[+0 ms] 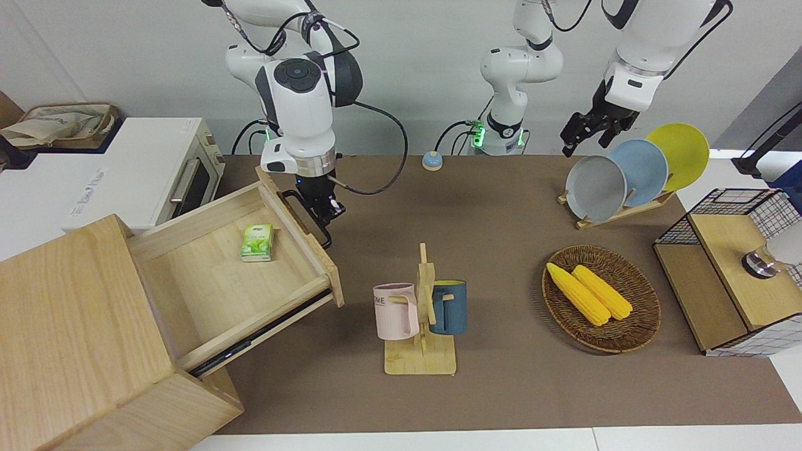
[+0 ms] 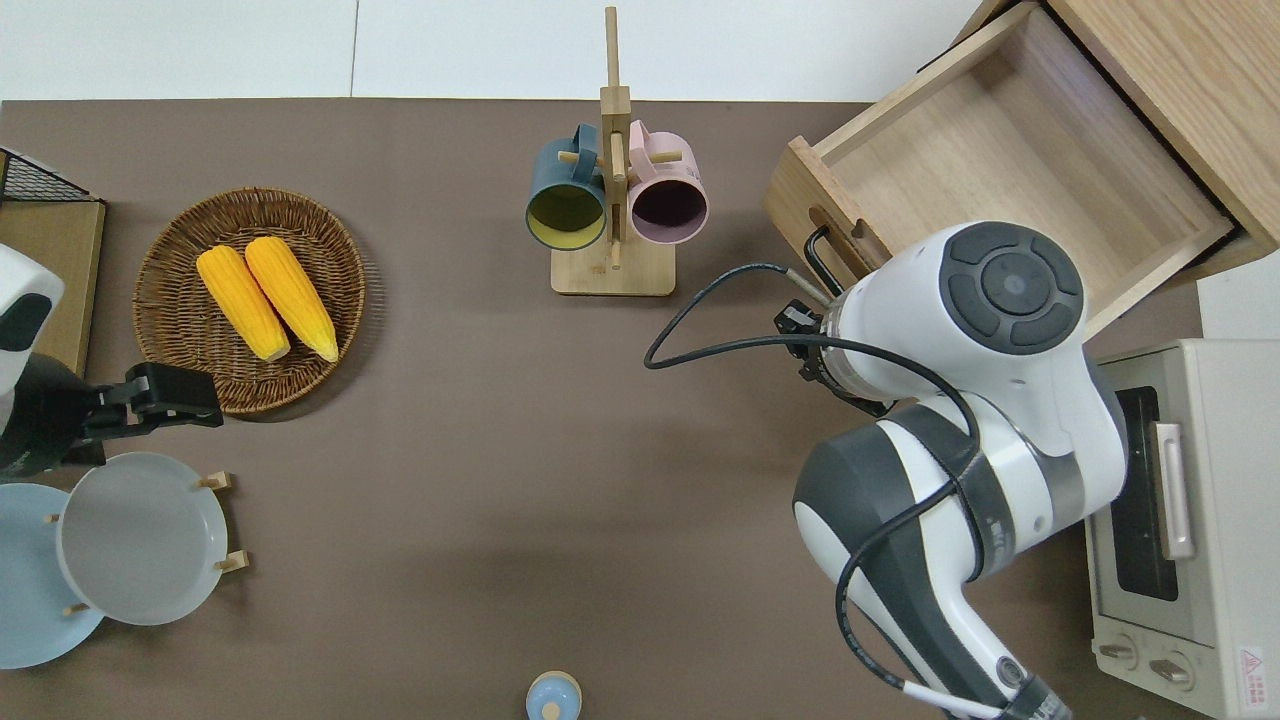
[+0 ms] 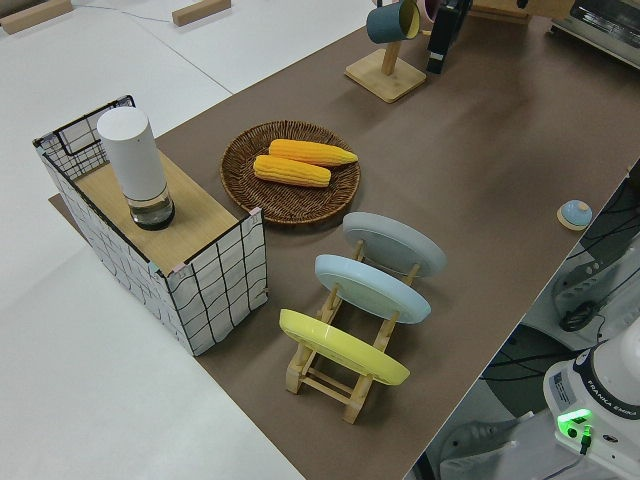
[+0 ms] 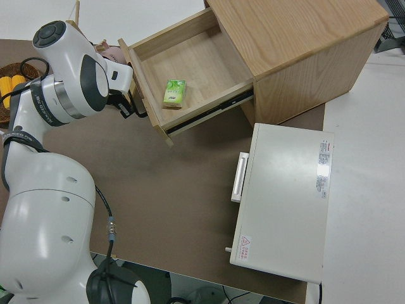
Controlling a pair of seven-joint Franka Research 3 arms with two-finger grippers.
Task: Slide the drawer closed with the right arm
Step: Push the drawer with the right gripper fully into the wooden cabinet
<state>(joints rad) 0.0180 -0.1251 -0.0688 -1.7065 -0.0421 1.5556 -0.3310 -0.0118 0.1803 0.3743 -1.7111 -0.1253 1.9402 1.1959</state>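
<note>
The drawer (image 1: pixel 213 282) stands pulled far out of the pale-wood box (image 1: pixel 69 326) at the right arm's end of the table. A green packet (image 1: pixel 257 242) lies in it. Its black bar handle (image 1: pixel 326 238) faces the middle of the table. My right gripper (image 1: pixel 326 214) is low, right at the handle's near end on the drawer front. Whether it touches the handle I cannot tell. From overhead the right arm covers part of the gripper (image 2: pixel 795 318) and the near end of the handle (image 2: pixel 812 262). The right side view shows the gripper (image 4: pixel 130 107) against the drawer front (image 4: pixel 140 88). My left arm is parked.
A mug rack (image 1: pixel 421 313) with a pink and a blue mug stands beside the drawer front, toward the table's middle. A white toaster oven (image 1: pixel 156 175) sits nearer to the robots than the box. A corn basket (image 1: pixel 645 313), plate rack (image 1: pixel 626 172) and wire-mesh box (image 1: pixel 733 269) are at the left arm's end.
</note>
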